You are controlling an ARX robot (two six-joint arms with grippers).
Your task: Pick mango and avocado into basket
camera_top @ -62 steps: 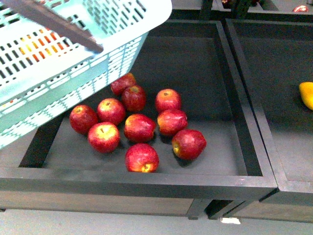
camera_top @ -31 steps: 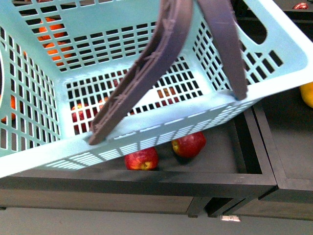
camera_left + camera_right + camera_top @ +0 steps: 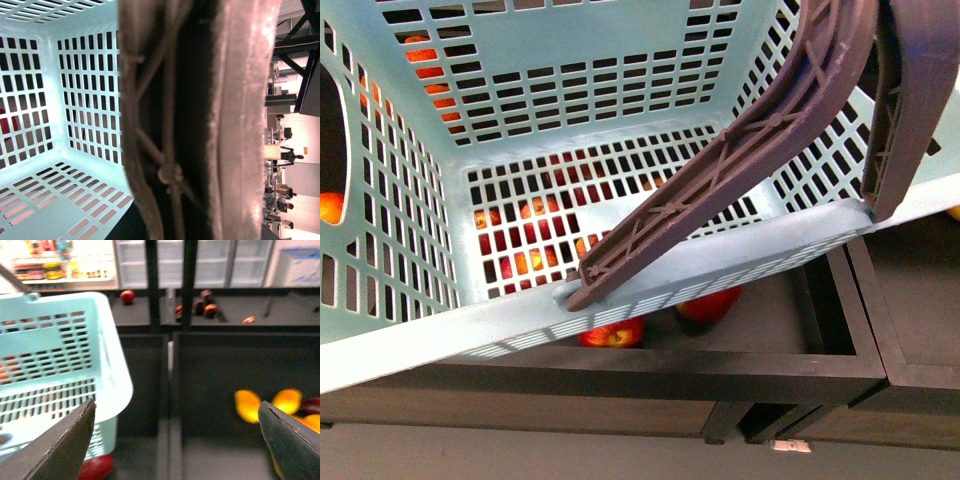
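The basket (image 3: pixel 650 285) hangs tilted over the black bin (image 3: pixel 820 365), its open mouth filling the front view. My left gripper's brown fingers (image 3: pixel 720 180) cross its near right corner. Red apples (image 3: pixel 612 333) lie on the bin's floor under the basket's near rim, and more show through the slots. A finger fills my left wrist view, so I cannot tell how my left jaws stand. My right gripper (image 3: pixel 175 450) hangs with its jaws wide apart, nothing between them. Below it, in the neighbouring bin (image 3: pixel 210 370), lie blurred yellow-orange fruits (image 3: pixel 248 406). I cannot tell which is the mango.
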